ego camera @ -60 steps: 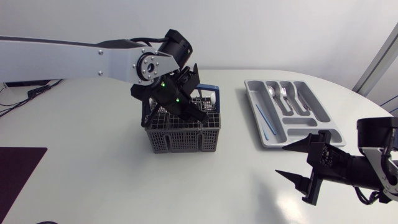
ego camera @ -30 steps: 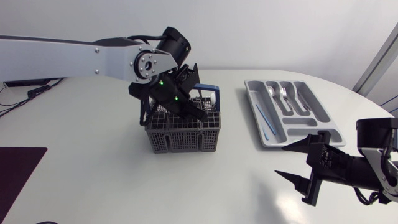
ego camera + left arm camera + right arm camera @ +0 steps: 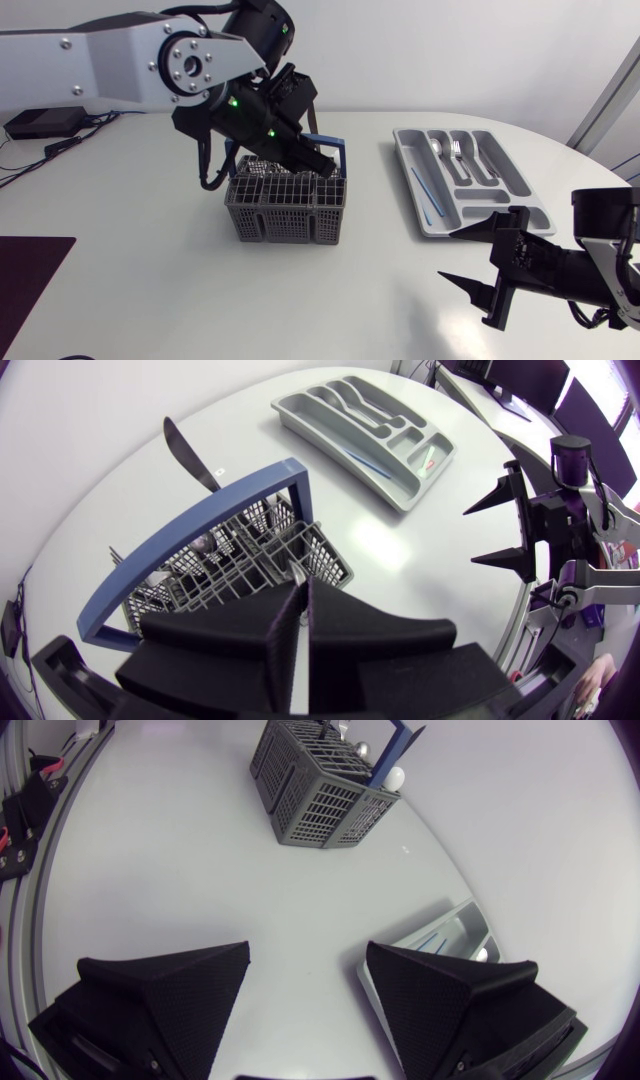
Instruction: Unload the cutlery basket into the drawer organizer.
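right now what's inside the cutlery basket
A few utensil ends stick up from the cutlery basket; the left claw covers much of it, so the rest is hidden.

You are looking down on a white table with a smooth, evenly lit top and a rounded far edge. A dark rectangular mat lies at its near left corner.

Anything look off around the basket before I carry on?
The cutlery basket looks upright under the left end effector, its base flat on the table. No spill visible.
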